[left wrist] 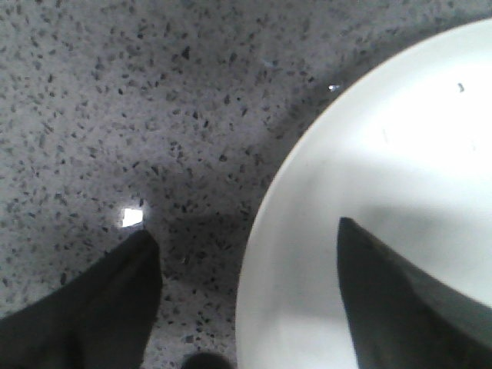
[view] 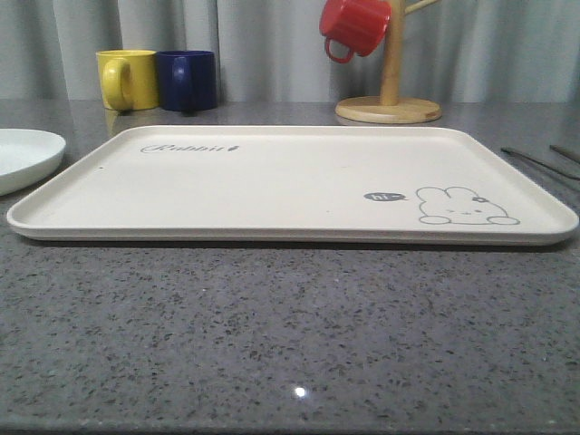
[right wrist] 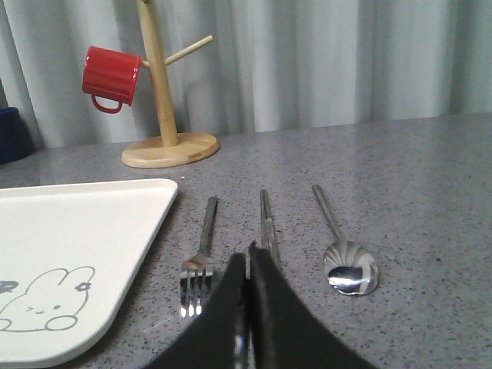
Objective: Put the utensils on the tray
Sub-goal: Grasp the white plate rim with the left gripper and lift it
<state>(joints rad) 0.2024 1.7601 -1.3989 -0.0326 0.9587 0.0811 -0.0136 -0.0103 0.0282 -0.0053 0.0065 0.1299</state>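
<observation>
The cream tray (view: 272, 181) with its rabbit drawing lies across the middle of the grey counter, with nothing on it. To its right the utensils lie side by side on the counter: fork (right wrist: 201, 257) nearest the tray (right wrist: 77, 223), knife (right wrist: 265, 215) in the middle, spoon (right wrist: 350, 269) outermost. The far handle ends (view: 539, 163) show in the front view. My right gripper (right wrist: 250, 250) is shut, low over the near end of the knife, which runs under its fingers. My left gripper (left wrist: 244, 229) is open, straddling the rim of a white plate (left wrist: 400, 138) with nothing held.
The white plate (view: 23, 154) sits at the tray's left. Behind the tray stand a yellow mug (view: 127, 80), a blue mug (view: 188, 80) and a wooden mug tree (view: 390, 91) with a red mug (view: 353, 25) hanging on it. A curtain closes off the back.
</observation>
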